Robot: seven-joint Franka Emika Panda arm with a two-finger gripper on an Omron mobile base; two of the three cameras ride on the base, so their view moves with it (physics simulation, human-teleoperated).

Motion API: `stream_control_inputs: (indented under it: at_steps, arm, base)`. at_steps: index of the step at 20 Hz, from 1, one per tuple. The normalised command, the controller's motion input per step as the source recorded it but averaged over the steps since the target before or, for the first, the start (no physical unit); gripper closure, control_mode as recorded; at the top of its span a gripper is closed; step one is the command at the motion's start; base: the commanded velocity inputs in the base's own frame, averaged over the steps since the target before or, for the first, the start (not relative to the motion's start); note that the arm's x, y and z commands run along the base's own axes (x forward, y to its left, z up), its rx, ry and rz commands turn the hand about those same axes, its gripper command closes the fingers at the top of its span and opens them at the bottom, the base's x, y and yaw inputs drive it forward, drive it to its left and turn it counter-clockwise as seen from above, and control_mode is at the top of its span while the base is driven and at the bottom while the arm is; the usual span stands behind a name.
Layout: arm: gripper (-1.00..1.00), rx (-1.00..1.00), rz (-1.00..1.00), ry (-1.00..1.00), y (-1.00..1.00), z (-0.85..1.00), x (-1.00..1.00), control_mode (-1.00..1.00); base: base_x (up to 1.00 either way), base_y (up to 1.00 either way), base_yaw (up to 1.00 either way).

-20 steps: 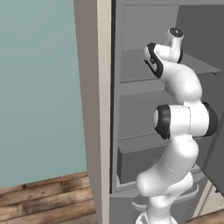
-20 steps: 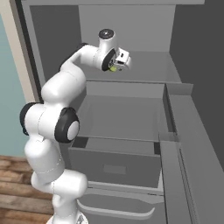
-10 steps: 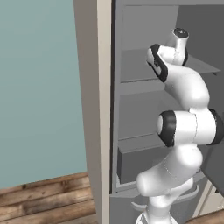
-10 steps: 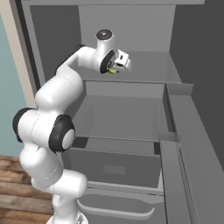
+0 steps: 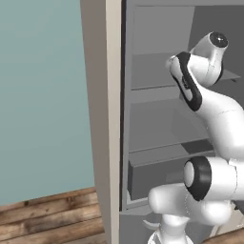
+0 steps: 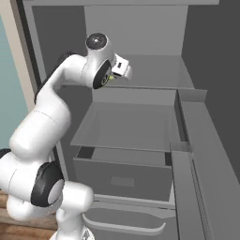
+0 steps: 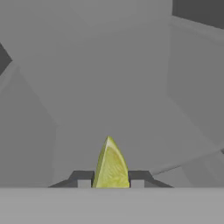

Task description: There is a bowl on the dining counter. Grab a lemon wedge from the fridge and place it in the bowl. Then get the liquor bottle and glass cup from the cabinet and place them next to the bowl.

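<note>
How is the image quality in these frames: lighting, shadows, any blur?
Left base view: flat, even light, soft edges on the fridge shelves, no glare. Right base view: dim grey interior, faint shading under shelves. Hand view: the lemon wedge between the pincer tips is bright but slightly blurred; background is smooth, featureless grey.

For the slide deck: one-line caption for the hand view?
End effector closed on a small pale yellow-green lemon wedge, inside the grey fridge.

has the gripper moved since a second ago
Yes. In the right base view the gripper has pulled back from the fridge shelf, carrying the lemon wedge between its fingers.
</note>
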Motion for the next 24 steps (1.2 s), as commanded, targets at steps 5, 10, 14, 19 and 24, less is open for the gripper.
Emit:
stream_control_inputs:
  at_steps: [5, 10, 14, 19, 24]
  arm:
    - [1.00, 0.00, -0.04, 0.02, 0.37, 0.48, -1.00, -1.00]
    - [1.00, 0.00, 0.00, 0.12, 0.26, 0.38, -1.00, -1.00]
    - [1.00, 0.00, 0.00, 0.16, 0.18, 0.00, -1.00, -1.00]
    - [1.00, 0.00, 0.00, 0.15, 0.17, -0.19, -0.94, -1.00]
    - [1.00, -0.01, 0.00, 0.07, 0.22, -0.41, -0.46, -1.00]
  base:
    - [0.00, 0.00, 0.00]
    - [0.00, 0.00, 0.00]
    - [0.00, 0.00, 0.00]
    - [0.00, 0.00, 0.00]
    - [0.00, 0.00, 0.00]
